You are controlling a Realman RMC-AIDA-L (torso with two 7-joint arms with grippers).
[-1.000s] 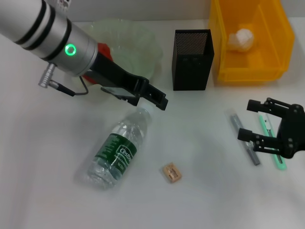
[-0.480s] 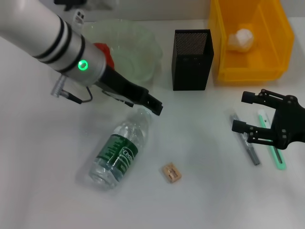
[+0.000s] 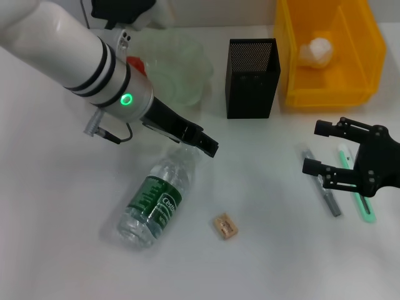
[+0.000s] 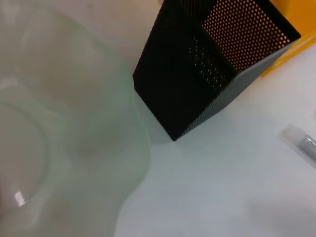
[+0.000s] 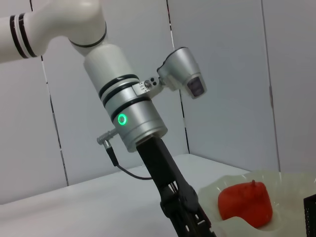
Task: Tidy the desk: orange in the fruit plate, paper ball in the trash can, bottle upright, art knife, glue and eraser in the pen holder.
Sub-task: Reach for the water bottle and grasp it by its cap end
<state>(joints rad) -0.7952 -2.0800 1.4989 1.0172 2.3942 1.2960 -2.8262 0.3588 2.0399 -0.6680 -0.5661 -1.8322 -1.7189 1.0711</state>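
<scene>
The bottle lies on its side on the white desk, its cap end pointing at the pen holder. My left gripper hovers just above the cap end. In the fruit plate lies the orange, mostly hidden by my left arm; the right wrist view shows the orange more fully. The paper ball rests inside the trash can. The eraser lies near the bottle. My right gripper stands open over the grey glue stick and the green art knife.
The pen holder stands between the fruit plate and the trash can. My left arm reaches across the plate from the back left.
My left arm has swung right and lower, bringing its gripper closer to the bottle's cap end. The right gripper has shifted slightly left and up above the knife.
</scene>
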